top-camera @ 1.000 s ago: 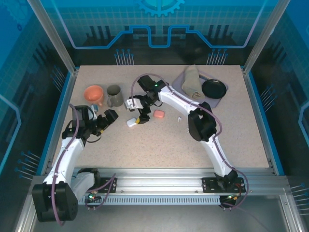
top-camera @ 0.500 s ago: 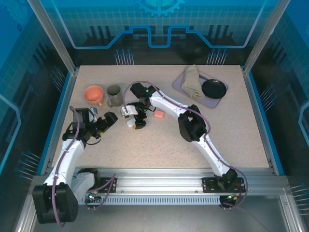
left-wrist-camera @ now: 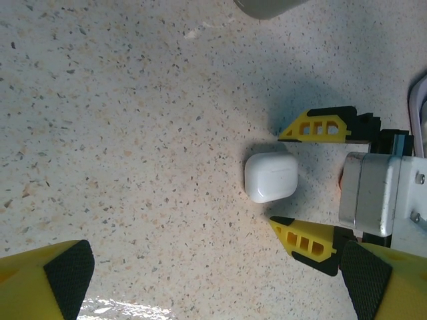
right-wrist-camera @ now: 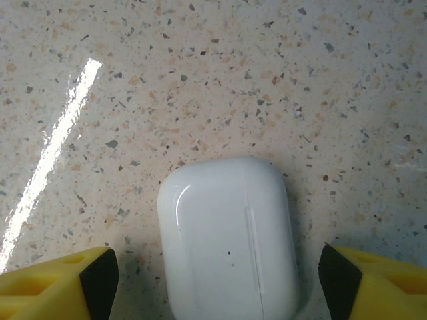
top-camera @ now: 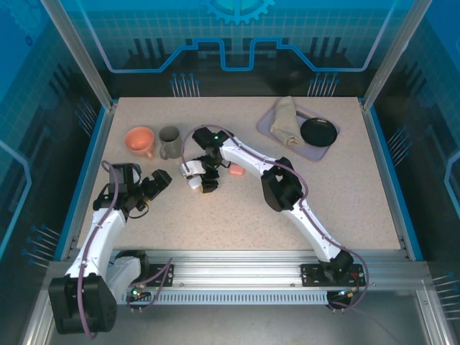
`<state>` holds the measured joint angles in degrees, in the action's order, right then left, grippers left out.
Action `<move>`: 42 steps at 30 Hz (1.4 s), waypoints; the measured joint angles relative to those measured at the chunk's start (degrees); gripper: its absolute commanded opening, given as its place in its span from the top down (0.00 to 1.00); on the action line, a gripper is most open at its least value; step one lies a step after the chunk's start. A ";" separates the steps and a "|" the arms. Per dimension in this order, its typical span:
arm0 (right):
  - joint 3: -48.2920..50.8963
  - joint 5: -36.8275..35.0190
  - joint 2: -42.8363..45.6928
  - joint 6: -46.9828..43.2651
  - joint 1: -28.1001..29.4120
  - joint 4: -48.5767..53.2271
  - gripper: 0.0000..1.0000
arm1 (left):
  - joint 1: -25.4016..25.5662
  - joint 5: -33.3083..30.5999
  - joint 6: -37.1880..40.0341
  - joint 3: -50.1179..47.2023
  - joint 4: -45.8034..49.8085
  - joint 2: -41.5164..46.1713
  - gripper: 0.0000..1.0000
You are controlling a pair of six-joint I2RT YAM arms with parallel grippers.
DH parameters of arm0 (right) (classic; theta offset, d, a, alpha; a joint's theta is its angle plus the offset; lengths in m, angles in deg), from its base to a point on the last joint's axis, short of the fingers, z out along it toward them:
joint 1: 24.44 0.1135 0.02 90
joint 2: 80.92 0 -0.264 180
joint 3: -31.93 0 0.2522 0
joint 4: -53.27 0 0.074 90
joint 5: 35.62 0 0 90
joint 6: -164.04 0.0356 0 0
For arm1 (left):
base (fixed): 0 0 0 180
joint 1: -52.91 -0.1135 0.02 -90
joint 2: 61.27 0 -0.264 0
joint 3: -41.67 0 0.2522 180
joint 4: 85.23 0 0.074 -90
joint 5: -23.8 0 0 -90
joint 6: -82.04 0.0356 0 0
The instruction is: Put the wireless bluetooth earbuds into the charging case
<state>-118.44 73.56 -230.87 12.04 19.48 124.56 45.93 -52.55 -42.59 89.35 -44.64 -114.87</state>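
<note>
A white pebble-shaped charging case (top-camera: 193,182) lies lid-shut on the speckled table (top-camera: 237,215), left of centre. My right gripper (top-camera: 203,180) is low over it and open. Its yellow fingers (right-wrist-camera: 63,287) stand on either side of the case (right-wrist-camera: 230,237) without touching it. The left wrist view shows the same case (left-wrist-camera: 271,177) between those two fingers (left-wrist-camera: 317,125). My left gripper (top-camera: 159,180) hovers a little to the left, open and holding nothing, its fingertips (left-wrist-camera: 63,280) at the frame's bottom corners. A salmon-pink case (top-camera: 237,170) lies just to the right. The earbuds are out of view.
An orange cup (top-camera: 140,140) and a grey mug (top-camera: 171,142) stand behind the left gripper. At the back right a lilac tray (top-camera: 277,133) holds a folded cloth (top-camera: 286,121) and a black dish (top-camera: 318,131). The right arm's forearm arches over the table's middle.
My right gripper has come down until it straddles the white case. The left gripper has drawn back slightly to the lower left.
</note>
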 measured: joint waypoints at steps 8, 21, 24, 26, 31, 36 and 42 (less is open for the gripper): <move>-4.31 -0.79 -2.56 -0.92 0.42 3.19 0.26 | 0.00 -0.37 0.00 0.00 0.00 0.22 0.01; -6.67 -1.22 -3.74 -2.80 1.07 6.67 0.43 | 0.00 -0.39 0.02 0.00 -0.02 0.20 0.01; -6.73 -1.20 -3.74 -2.58 1.09 7.15 0.48 | 0.00 -0.39 0.00 0.00 -0.04 0.04 0.01; -6.75 -1.20 -3.74 -2.54 1.11 7.15 0.51 | 0.00 -0.39 0.00 0.00 -0.07 0.04 0.01; -6.73 -1.22 -3.72 -2.03 1.11 7.04 0.52 | 0.00 -0.37 0.00 0.00 -0.07 0.04 0.01; -1.14 -0.90 -0.76 -0.59 1.03 2.86 0.52 | 0.00 1.03 0.11 0.00 -0.26 0.02 0.01; 9.11 0.02 4.83 0.98 0.66 -3.61 0.53 | -0.02 6.34 0.70 0.00 -3.21 -1.40 0.01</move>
<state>-109.33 73.58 -226.04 13.02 20.13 120.96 45.91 -46.21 -41.89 89.35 -47.85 -116.27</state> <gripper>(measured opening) 0.475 0.990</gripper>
